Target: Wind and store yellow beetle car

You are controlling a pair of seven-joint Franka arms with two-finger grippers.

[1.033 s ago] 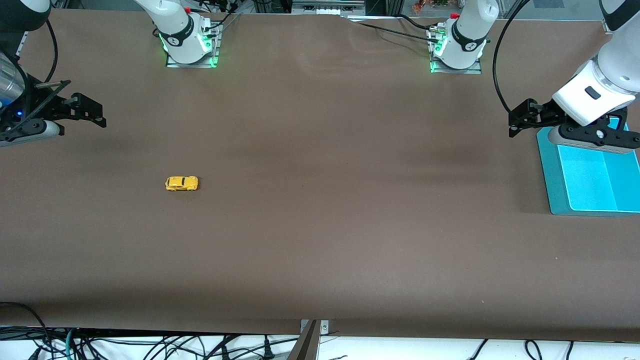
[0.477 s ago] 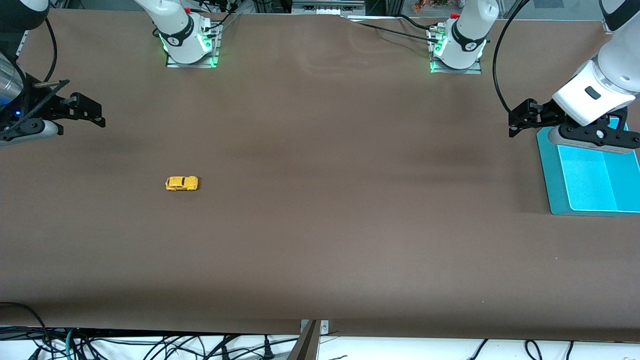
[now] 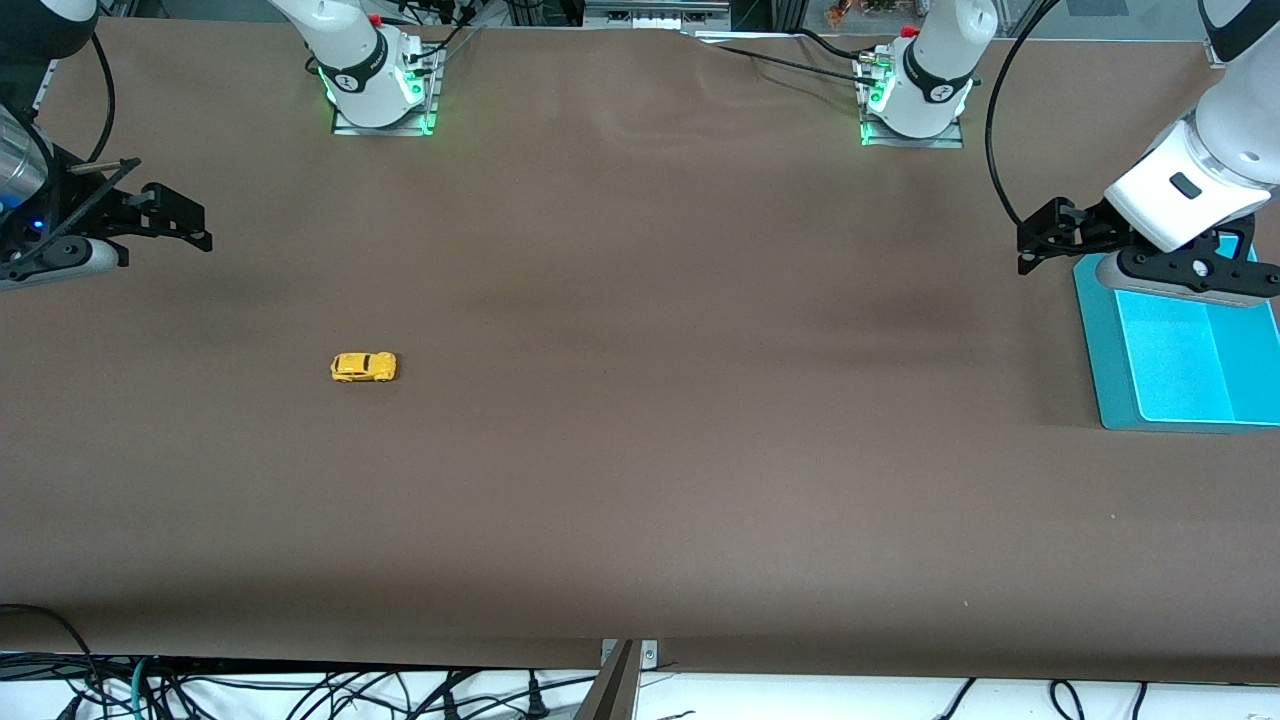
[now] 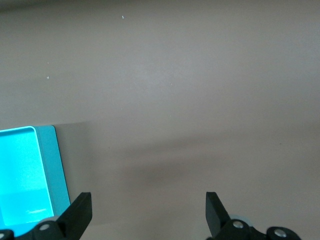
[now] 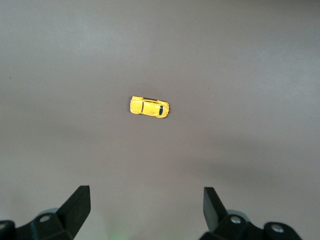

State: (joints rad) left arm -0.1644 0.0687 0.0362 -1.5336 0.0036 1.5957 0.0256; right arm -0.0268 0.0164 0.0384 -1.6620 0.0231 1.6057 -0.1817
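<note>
The yellow beetle car [image 3: 363, 367] stands on its wheels on the brown table, toward the right arm's end; the right wrist view also shows the car [image 5: 149, 107] out ahead of the fingers. My right gripper [image 3: 195, 228] hangs open and empty above the table at that end, well away from the car. In its own view the right gripper [image 5: 146, 207] shows two spread black fingertips with bare table between them. My left gripper [image 3: 1035, 245] is open and empty above the table at the left arm's end, beside a teal tray. The left gripper [image 4: 148, 212] frames only bare table.
A teal tray [image 3: 1096, 330] with a lighter turquoise inside lies at the left arm's end of the table; its rim [image 4: 55, 165] shows in the left wrist view. Both arm bases [image 3: 378, 80] stand along the table edge farthest from the front camera. Cables hang below the nearest edge.
</note>
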